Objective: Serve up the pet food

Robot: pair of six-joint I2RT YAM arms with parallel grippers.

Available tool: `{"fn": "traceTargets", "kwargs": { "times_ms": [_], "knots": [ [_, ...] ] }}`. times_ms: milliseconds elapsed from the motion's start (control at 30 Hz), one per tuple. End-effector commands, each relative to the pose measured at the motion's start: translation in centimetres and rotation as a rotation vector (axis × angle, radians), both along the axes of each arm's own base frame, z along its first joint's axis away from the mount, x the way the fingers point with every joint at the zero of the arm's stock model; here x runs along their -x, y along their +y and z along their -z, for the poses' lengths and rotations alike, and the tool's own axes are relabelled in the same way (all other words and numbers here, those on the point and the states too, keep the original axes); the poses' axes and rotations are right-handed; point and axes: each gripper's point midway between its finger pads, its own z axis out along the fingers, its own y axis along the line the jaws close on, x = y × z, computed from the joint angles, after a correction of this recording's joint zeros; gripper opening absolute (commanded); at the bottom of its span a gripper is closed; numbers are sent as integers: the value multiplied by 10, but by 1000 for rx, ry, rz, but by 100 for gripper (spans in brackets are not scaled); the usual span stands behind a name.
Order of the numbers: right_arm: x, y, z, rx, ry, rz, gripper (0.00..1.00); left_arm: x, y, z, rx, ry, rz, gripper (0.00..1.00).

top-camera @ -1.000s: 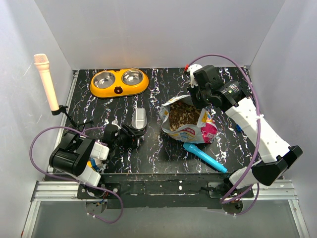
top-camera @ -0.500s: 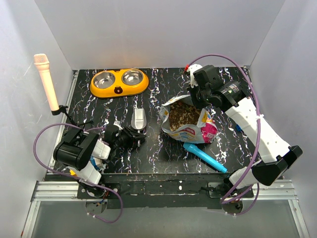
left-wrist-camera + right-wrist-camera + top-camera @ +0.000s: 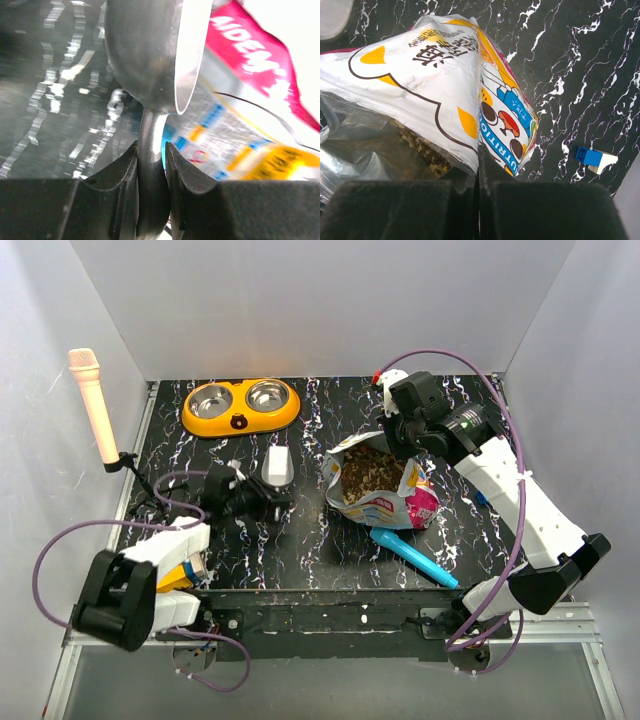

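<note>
The handle of the scoop [image 3: 145, 50] is being clamped between the two fingers of the left gripper [image 3: 151, 155], which are pressing on either side of the thin stem just below the cup. The cup is being held on its edge, with its hollow turned sideways and nothing visible inside it. It is being lifted off the table [image 3: 310, 540]. In the overhead view this scoop is being kept just left of the pouch [image 3: 390, 502], with its mouth pointed away from the arm's base. That placement is judged to be a setting-up for a dip into the opening. The upper edge of the pouch is being pinched by the right gripper [image 3: 478, 175], whose fingers are closed flat on the printed foil. The grip is probably being used to keep the mouth pulled wide and the soft pouch steadied against a push from the scoop. The pet food [image 3: 372, 472] is being kept inside the open pouch, where a loose brown heap is showing from above. A few nuggets are also being glimpsed under the foil fold in the right wrist view. The double bowl [image 3: 240, 420] is being left at the far left of the table, well apart from the pouch, and both steel cups are looking bare. The serving is therefore judged to be at its beginning, with no food yet moved.
</note>
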Motion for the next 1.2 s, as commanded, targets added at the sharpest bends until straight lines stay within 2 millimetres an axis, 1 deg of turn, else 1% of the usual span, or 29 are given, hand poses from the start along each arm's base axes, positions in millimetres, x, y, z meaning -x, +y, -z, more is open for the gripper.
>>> {"fn": "traceTargets", "kwargs": {
  "times_ms": [0,67,100,133,167,200,267,367,433,500,567,633,667,700,767,800,900,967,1033,1100,1167],
  "knots": [
    [-8,-2,-55,-96,-179,34,1,36,5,-58,-88,83,130,0],
    [-12,-4,-56,-83,-188,59,1,53,12,-82,-141,122,174,0],
    [-15,-6,-55,-70,-189,75,1,61,16,-97,-166,130,192,0],
    [-16,-7,-56,-62,-194,83,1,72,21,-106,-195,170,209,0],
    [-19,-8,-58,-58,-200,94,1,77,23,-128,-214,156,239,0],
    [-20,-7,-59,-56,-204,99,1,83,22,-141,-216,165,272,0],
    [-24,-5,-60,-46,-213,106,1,92,19,-174,-188,151,326,0],
    [-29,4,-61,-29,-231,98,1,100,4,-224,-72,109,404,0],
    [-31,13,-64,-19,-250,86,1,104,-4,-242,-25,128,435,0],
    [-33,18,-68,9,-282,87,1,114,-17,-252,-10,166,483,0],
    [-35,22,-75,15,-311,99,1,129,-41,-254,-38,192,551,0],
    [-32,28,-80,-9,-316,93,1,147,-73,-252,-65,217,632,0],
    [-32,30,-82,-22,-316,96,1,157,-85,-251,-67,224,675,0],
    [-30,31,-84,-34,-316,100,1,163,-92,-247,-84,238,696,0],
    [-29,30,-87,-44,-317,104,1,164,-87,-244,-128,253,685,0],
    [-28,29,-87,-44,-317,104,1,165,-85,-245,-133,251,675,0],
    [-25,24,-88,-45,-324,110,1,171,-80,-254,-111,258,655,0],
    [-23,22,-89,-48,-326,107,1,175,-77,-254,-87,270,633,0],
    [-18,23,-93,-65,-336,84,1,171,-88,-253,-20,275,624,0],
    [-15,27,-94,-72,-357,52,1,164,-107,-254,71,274,654,0],
    [-10,34,-98,-84,-391,11,1,156,-117,-251,71,287,675,0]
  ]
}}
